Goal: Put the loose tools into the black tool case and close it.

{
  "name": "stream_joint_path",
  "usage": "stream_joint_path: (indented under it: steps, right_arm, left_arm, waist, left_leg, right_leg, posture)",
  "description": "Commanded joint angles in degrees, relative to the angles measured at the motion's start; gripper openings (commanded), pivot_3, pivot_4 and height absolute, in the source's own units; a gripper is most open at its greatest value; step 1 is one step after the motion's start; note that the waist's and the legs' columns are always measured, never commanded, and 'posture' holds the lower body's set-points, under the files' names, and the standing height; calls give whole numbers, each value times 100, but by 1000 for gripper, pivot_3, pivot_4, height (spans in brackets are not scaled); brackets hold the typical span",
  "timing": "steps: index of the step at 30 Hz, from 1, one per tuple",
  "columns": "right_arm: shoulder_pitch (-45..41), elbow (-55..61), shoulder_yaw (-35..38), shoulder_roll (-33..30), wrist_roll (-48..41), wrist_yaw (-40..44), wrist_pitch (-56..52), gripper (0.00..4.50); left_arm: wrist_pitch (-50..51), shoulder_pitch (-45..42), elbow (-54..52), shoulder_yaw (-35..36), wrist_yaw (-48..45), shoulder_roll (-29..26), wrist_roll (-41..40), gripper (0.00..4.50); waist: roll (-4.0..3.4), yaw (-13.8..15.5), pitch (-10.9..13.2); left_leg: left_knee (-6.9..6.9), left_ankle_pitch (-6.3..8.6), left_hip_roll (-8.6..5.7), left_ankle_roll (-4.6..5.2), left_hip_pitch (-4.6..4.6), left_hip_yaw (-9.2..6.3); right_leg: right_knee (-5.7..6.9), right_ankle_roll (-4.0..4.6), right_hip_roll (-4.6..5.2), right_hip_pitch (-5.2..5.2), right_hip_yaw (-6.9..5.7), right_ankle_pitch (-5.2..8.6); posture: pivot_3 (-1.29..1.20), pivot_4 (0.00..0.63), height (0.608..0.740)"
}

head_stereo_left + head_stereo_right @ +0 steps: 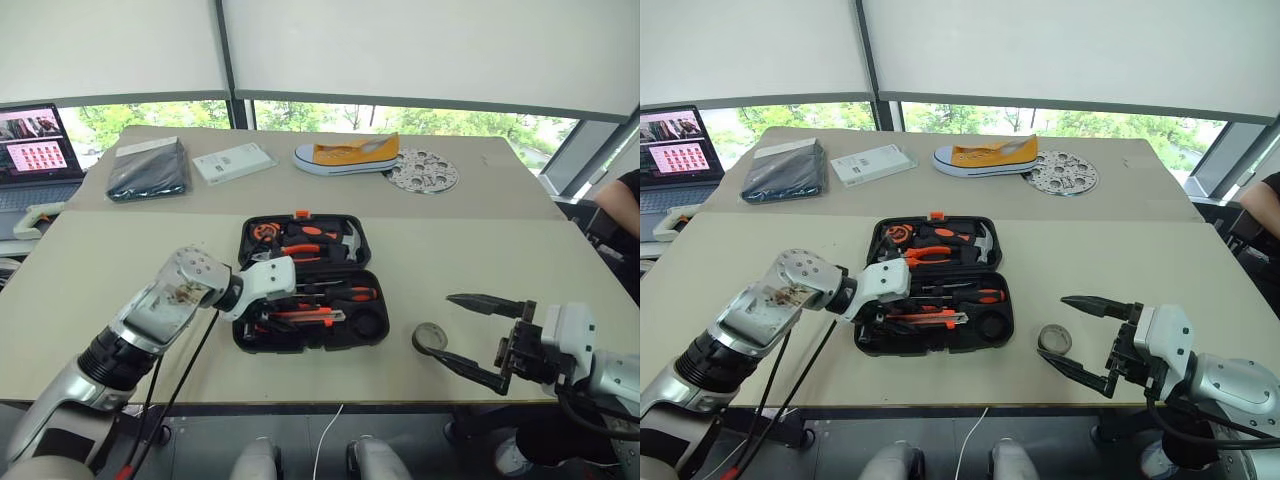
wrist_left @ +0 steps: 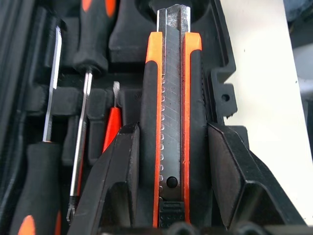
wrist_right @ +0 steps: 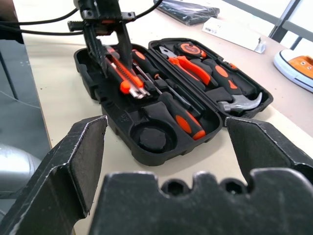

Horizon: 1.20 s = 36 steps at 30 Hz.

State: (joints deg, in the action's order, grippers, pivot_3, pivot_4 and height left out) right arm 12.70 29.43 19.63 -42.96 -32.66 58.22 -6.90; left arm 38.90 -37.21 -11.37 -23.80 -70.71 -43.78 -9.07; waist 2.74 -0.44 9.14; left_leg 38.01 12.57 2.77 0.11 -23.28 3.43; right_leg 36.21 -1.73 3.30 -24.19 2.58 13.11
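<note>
Here the black tool case [image 1: 310, 282] lies open near the front edge of the worktop [image 1: 120, 290], its lid half holding the orange-handled pliers [image 1: 300, 250], hammer [image 1: 350, 240] and tape measure [image 1: 264, 232]. The left gripper [image 3: 110, 61] reaches into the front half of the case, its fingers [image 2: 117, 181] clamped on the sides of the orange-and-black utility knife [image 2: 171, 122], which lies along the case beside the screwdrivers [image 2: 83, 98] already in their slots. The round slot at the case's right end [image 3: 154, 138] is bare. The small grey tape roll [image 1: 1054, 340] sits on the worktop just right of the case, close to the front edge. The right gripper [image 1: 478, 338] hangs beside the roll with its fingers [image 1: 485, 303] spread wide apart, holding nothing. Toward the far edge lie a dark flat pouch [image 1: 148, 168], a white box [image 1: 234, 162], a yellow shoe [image 1: 350, 155] and a perforated disc [image 1: 424, 170].
</note>
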Motion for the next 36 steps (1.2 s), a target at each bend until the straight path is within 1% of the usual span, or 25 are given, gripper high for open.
stream_joint_path:
  steps: [1,8,10,11,13,15,16,20,22,25,26,28,29,30,31,34,35,36]
  right_arm:
    - [18,220,130,22,-37,-121,27,4500]
    - [9,256,79,13,-45,-205,14,4500]
    - [-5,252,63,12,-45,-216,14,4500]
    - [-12,250,56,11,-44,-220,14,4500]
    - [-31,243,38,9,-42,-234,15,4500]
    - [-40,239,27,12,-41,-251,19,4500]
    - [-40,238,20,16,-39,-257,22,4500]
    - [-11,232,7,45,-33,-275,40,4500]
    - [10,224,6,70,-24,-287,48,4500]
    - [19,219,-16,130,-2,-319,50,4500]
    - [22,223,-39,155,14,-334,54,4500]
    - [33,224,-78,203,44,-363,70,4500]
    - [50,223,-98,233,63,-384,83,4500]
    - [63,224,-109,255,76,-396,93,4500]
    - [76,228,-117,273,89,-406,99,4500]
    - [126,247,-107,303,73,-435,53,4500]
    - [134,248,-105,305,73,-437,51,4500]
    - [140,232,-100,299,76,-427,56,4500]
  left_arm:
    - [66,-47,-164,-42,60,53,33,1521]
    - [94,-106,3,-164,155,81,204,1521]
    - [161,-100,-17,-166,67,60,125,2523]
    - [187,-87,-61,-180,-5,34,79,2793]
    - [225,-43,-152,-146,-84,24,-33,3637]
    - [138,-34,-139,-27,-31,61,-79,4326]
    - [-5,-55,-67,82,-2,110,-114,4474]
    - [-342,-179,279,727,-22,397,-605,4474]
    - [-728,-215,557,1057,-129,536,-847,4474]
    - [-1132,-152,921,1270,-346,526,-964,3731]
    - [-1381,-53,1048,1269,-464,486,-927,3388]
    - [-2014,168,1323,1215,-639,460,-773,2597]
    - [-2099,308,1409,1247,-628,527,-819,2300]
    - [-2133,394,1466,1276,-617,582,-870,1819]
    - [-2178,465,1511,1308,-568,644,-901,1491]
    - [-2721,716,1521,1073,-662,621,-596,315]
    - [-2817,759,1526,1029,-691,625,-549,22]
    - [-2938,777,1575,993,-682,664,-481,22]
  waist:
    - [0,1,0]
    - [-1,6,0]
    - [-1,9,-1]
    - [-1,8,-1]
    - [-3,4,-2]
    - [-3,3,-2]
    - [-3,8,-2]
    - [-2,52,-1]
    - [-3,56,-1]
    - [-4,53,-2]
    - [-4,40,-2]
    - [-9,29,-5]
    - [-13,27,-7]
    - [-14,29,-8]
    - [-14,33,-8]
    - [-14,46,-8]
    - [-14,55,-8]
    - [-14,69,-8]
  left_leg:
    - [0,0,0,0,0,0]
    - [0,0,0,0,2,0]
    - [0,0,0,0,3,0]
    - [1,0,0,0,4,0]
    - [2,0,1,0,3,0]
    - [2,0,1,0,1,-1]
    - [2,0,0,0,1,-1]
    - [5,0,-3,0,-5,-1]
    - [9,0,-2,0,-4,-2]
    - [14,0,-2,0,-2,-3]
    - [14,0,-1,0,0,-3]
    - [14,0,-1,0,0,-3]
    - [14,0,-1,0,1,-3]
    - [14,0,-1,0,0,-3]
    - [14,0,-1,0,0,-3]
    - [19,0,0,0,-6,-3]
    - [20,0,-1,0,-7,-3]
    - [21,0,-1,0,-7,-3]
  right_leg:
    - [0,0,0,-1,0,0]
    - [1,0,0,1,0,0]
    - [1,0,0,2,0,0]
    - [2,0,0,2,0,0]
    - [2,0,-1,2,0,0]
    - [1,0,-1,1,1,0]
    - [0,1,-1,1,0,0]
    - [-2,-1,2,1,0,0]
    - [0,-1,2,2,0,0]
    - [5,-2,1,2,-1,-1]
    - [5,-1,0,4,0,-1]
    - [5,-1,0,4,0,-1]
    - [5,-1,0,4,0,-1]
    - [5,0,0,5,1,-2]
    - [4,2,0,5,1,-3]
    - [5,0,1,3,0,-3]
    - [4,-1,2,4,0,-4]
    - [4,-2,2,3,0,-6]
  posture:
    - [0,150,740]
    - [0,150,740]
    - [0,150,740]
    - [0,150,740]
    - [0,150,740]
    - [0,150,740]
    - [0,150,740]
    - [0,150,740]
    - [0,150,740]
    - [0,150,740]
    - [0,150,740]
    - [0,150,740]
    - [0,150,740]
    - [0,150,740]
    - [0,150,740]
    - [0,150,740]
    - [0,150,740]
    - [0,150,740]
